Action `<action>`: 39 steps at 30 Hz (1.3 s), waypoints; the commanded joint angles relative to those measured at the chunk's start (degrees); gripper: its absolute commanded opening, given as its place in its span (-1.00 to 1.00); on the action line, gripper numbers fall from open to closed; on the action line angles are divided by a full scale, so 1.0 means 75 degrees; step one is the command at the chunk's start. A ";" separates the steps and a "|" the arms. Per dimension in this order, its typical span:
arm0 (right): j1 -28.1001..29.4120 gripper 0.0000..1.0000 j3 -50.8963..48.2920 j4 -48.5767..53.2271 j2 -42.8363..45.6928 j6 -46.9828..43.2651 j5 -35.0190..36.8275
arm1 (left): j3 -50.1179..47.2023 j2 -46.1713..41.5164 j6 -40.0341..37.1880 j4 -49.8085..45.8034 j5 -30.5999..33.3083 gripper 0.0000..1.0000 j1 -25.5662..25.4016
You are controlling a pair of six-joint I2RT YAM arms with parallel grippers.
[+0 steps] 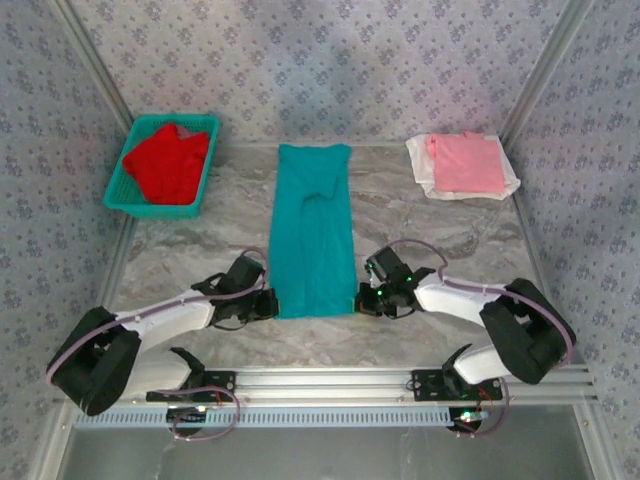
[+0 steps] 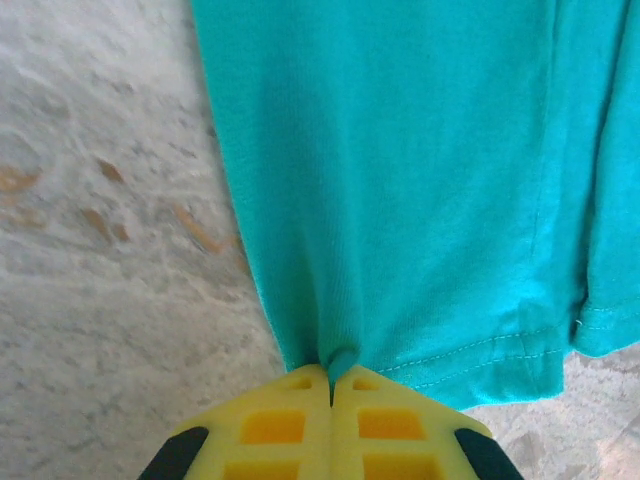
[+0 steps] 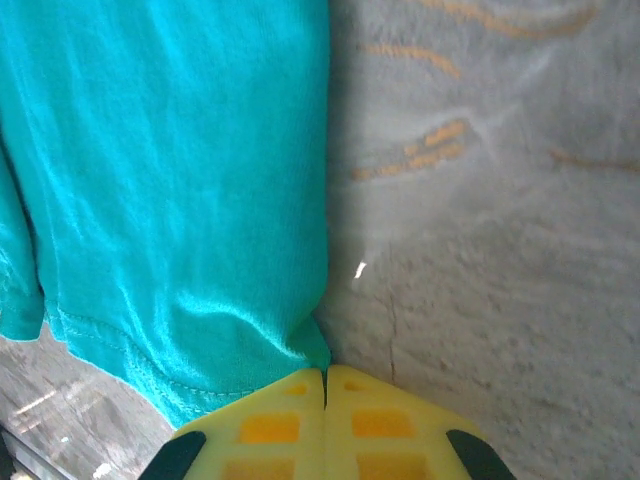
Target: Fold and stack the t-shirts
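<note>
Four t-shirts show from the top external camera. The teal t-shirt (image 1: 312, 230) lies flat on the marbled tabletop (image 1: 200, 240) as a long narrow strip, its near hem stretched between the two sets of jaws and the rest running away beyond them. The left arm (image 1: 170, 320) reaches in low so that the left jaws meet the hem's left corner, and the right arm (image 1: 470, 300) brings the right jaws to the opposite corner. Far beyond the left jaws and off to their left, a red t-shirt (image 1: 165, 160) sits bunched inside a teal mesh basket (image 1: 150, 210). Far beyond the right jaws and to their right, a pink t-shirt (image 1: 468, 163) lies folded on top of a white t-shirt (image 1: 420, 160). From the left wrist, the yellow fingertips (image 2: 290, 420) are pressed together, clenched on a small pinch of the teal t-shirt (image 2: 420, 180) at its hem corner; the cloth spreads ahead and to the right of the jaws, with bare tabletop (image 2: 100, 250) on their left. From the right wrist, the yellow fingertips (image 3: 380, 420) are likewise closed tight, grasping the corner of the teal t-shirt (image 3: 170, 180); its stitched hem runs off to the left of the jaws, and bare tabletop (image 3: 480, 200) lies ahead and to the right.
</note>
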State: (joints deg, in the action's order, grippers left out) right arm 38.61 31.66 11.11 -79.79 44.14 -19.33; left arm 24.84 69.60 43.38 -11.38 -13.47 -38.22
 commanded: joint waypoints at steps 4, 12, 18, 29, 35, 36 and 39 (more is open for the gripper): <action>0.0184 -1.00 -0.0660 0.0713 0.0597 0.0097 -0.0003 | -0.0569 -0.0506 0.0478 -0.0880 0.0142 -1.00 -0.0388; 0.0396 -1.00 -0.0664 0.0654 0.1212 0.0165 0.0037 | -0.0519 -0.1485 0.0662 -0.1536 0.0238 -1.00 -0.0708; 0.0324 -1.00 -0.0015 0.0531 0.1276 -0.0037 0.0123 | 0.0486 -0.1565 0.0133 -0.2249 0.0348 -1.00 -0.0554; -0.0533 -1.00 0.1312 0.0361 0.0784 -0.0707 0.0114 | 0.2104 -0.0422 -0.1127 -0.2076 -0.0512 -1.00 0.1099; -0.1033 -1.00 0.2646 0.0234 -0.0506 -0.1409 0.0200 | 0.3454 0.1117 -0.1948 -0.1611 -0.0848 -1.00 0.1812; -0.1082 -1.00 0.2834 0.0251 -0.0696 -0.1509 0.0219 | 0.3677 0.1358 -0.2083 -0.1624 -0.0842 -1.00 0.1895; -0.1258 -1.00 0.3272 0.0083 -0.1235 -0.1690 0.0308 | 0.4221 0.1950 -0.2399 -0.1489 -0.0816 -1.00 0.2084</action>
State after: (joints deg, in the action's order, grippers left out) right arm 30.02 53.32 12.43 -86.48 35.00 -18.26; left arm 52.77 81.95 30.22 -23.81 -18.48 -23.64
